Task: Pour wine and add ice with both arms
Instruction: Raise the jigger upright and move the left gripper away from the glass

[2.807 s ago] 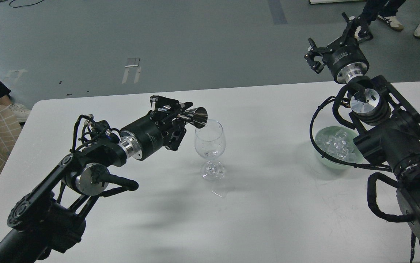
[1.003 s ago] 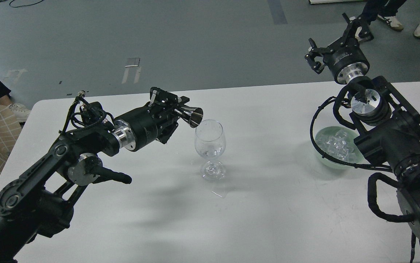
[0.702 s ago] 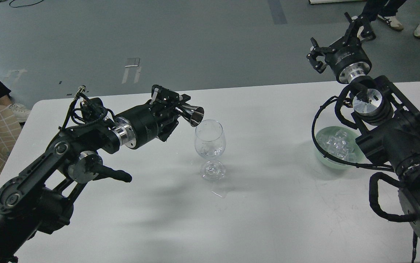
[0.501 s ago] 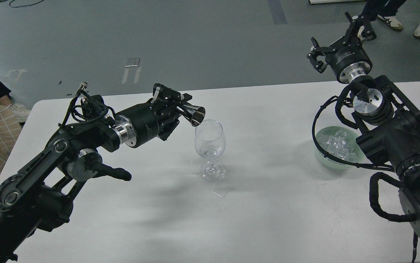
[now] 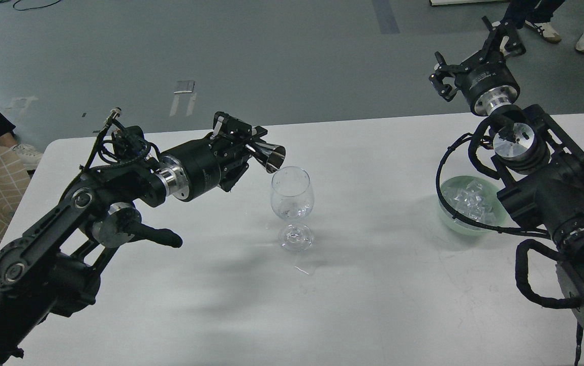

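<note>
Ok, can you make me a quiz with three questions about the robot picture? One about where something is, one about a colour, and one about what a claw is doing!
1. Where is the ice?
A. In the wine glass
B. In the bowl on the right
C. Loose on the table

2. What colour is the bowl?
A. Pale green
B. Red
C. Black

3. What is the left claw doing?
A. Hanging open with nothing in it
B. Gripping the glass stem
C. Holding a shiny metal cup tipped beside the wine glass rim

Answers: 1 B, the clear cubes are piled in the bowl. 2 A, its rim looks pale green. 3 C, the metal cup sits in the claw with its mouth toward the glass.
</note>
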